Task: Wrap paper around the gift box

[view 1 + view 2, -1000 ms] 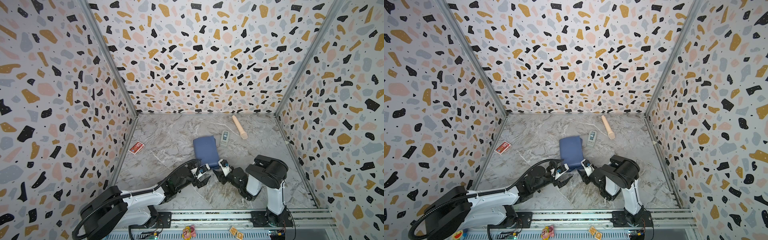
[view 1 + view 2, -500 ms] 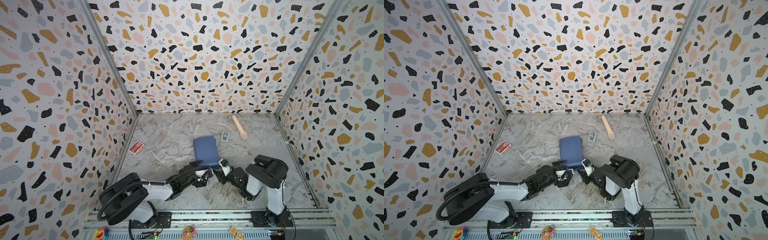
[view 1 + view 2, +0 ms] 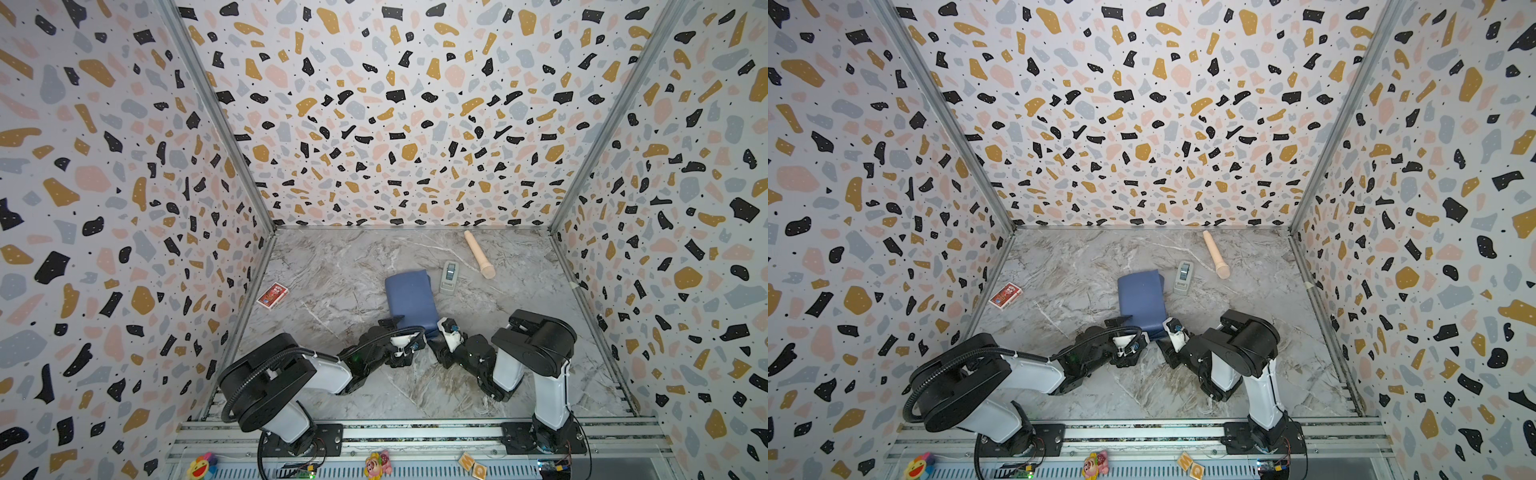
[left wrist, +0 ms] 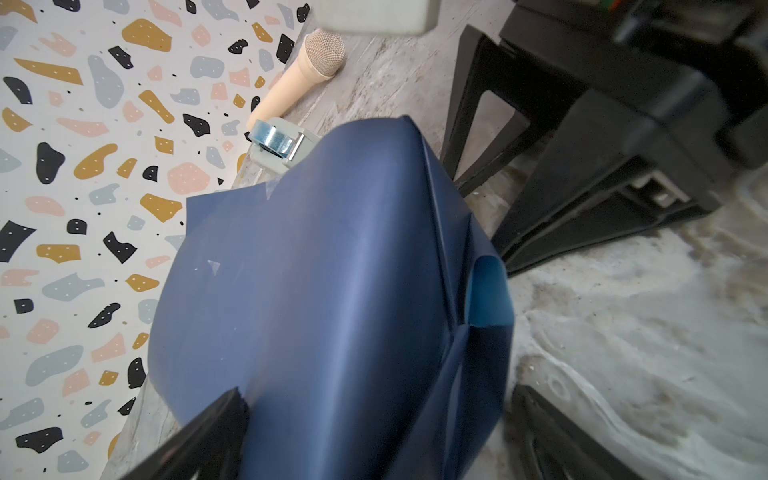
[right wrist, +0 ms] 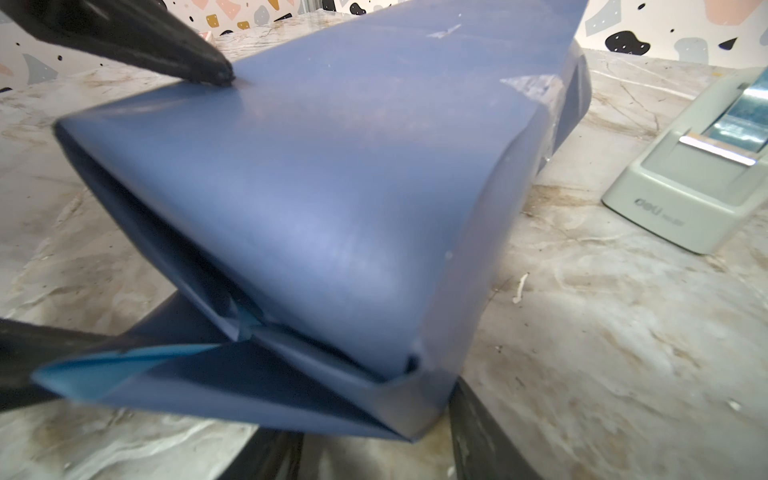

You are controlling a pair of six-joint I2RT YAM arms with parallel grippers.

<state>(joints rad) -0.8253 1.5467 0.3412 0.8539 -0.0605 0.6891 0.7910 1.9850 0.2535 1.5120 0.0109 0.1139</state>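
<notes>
Sitting mid-table in both top views, paper (image 3: 409,299) hides the gift box; left gripper (image 3: 405,330) and right gripper (image 3: 435,332) at its near end. Left wrist: left fingers (image 4: 224,415) released, spread, straddling paper. Right wrist: right fingers (image 5: 478,436) flank the corner flap; can't tell if grasping.

Bench (image 3: 332,266): grey marble-pattern top. On it, the paper (image 3: 410,297) sits folded into a dark blue bundle near the middle, with the grey tape dispenser (image 3: 449,277) just beside its far right corner and a beige microphone (image 3: 479,259) lying flat further back. Red card pack (image 3: 272,295) lies well apart near the bench's left edge; small white scrap (image 5: 519,287) close to the bundle.
</notes>
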